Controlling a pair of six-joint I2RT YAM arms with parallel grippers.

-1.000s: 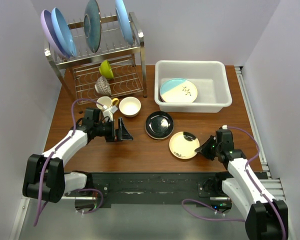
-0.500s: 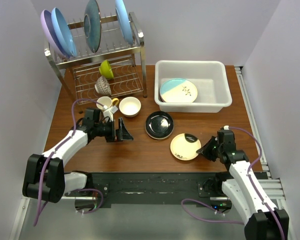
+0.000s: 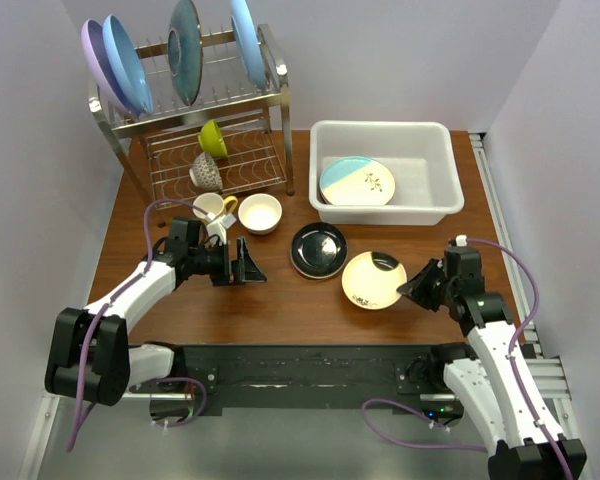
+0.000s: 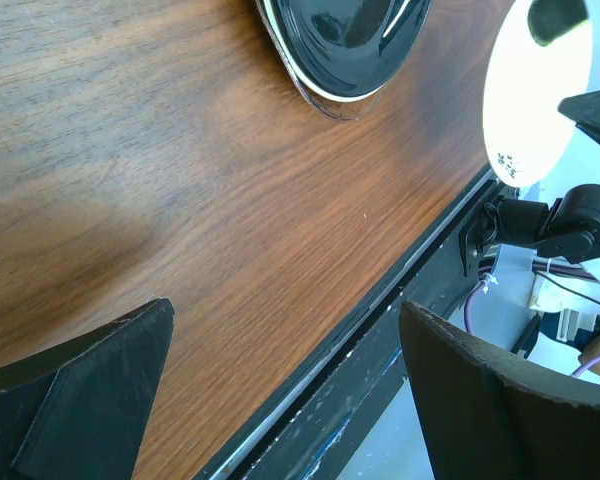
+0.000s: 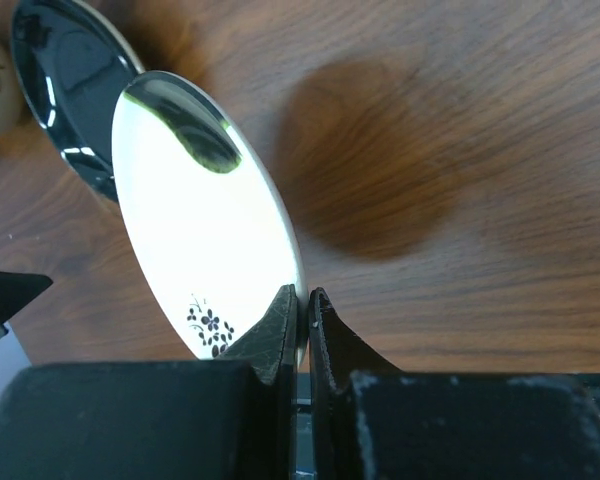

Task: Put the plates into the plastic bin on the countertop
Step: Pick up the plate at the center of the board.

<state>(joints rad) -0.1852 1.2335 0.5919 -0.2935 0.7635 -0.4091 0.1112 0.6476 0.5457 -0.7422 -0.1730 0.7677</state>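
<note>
We see our right gripper (image 5: 302, 306) pinching the cream plate (image 3: 370, 282) by its rim, tilted over the countertop (image 3: 280, 300), while our left gripper (image 3: 251, 261) hangs spread wide near the black plate (image 3: 318, 248).

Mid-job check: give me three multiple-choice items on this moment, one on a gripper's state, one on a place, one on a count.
1. The right gripper is: A open; B shut on the cream plate; C shut on nothing.
2. The teal-and-cream plate is: A in the bin; B in the right gripper; C beside the cream plate.
3. Plates in the bin: A none; B one; C three.
Answers: 1 B, its jaws pinch that plate's rim. 2 A, it lies on the bin's floor. 3 B, nothing else is inside.
</note>
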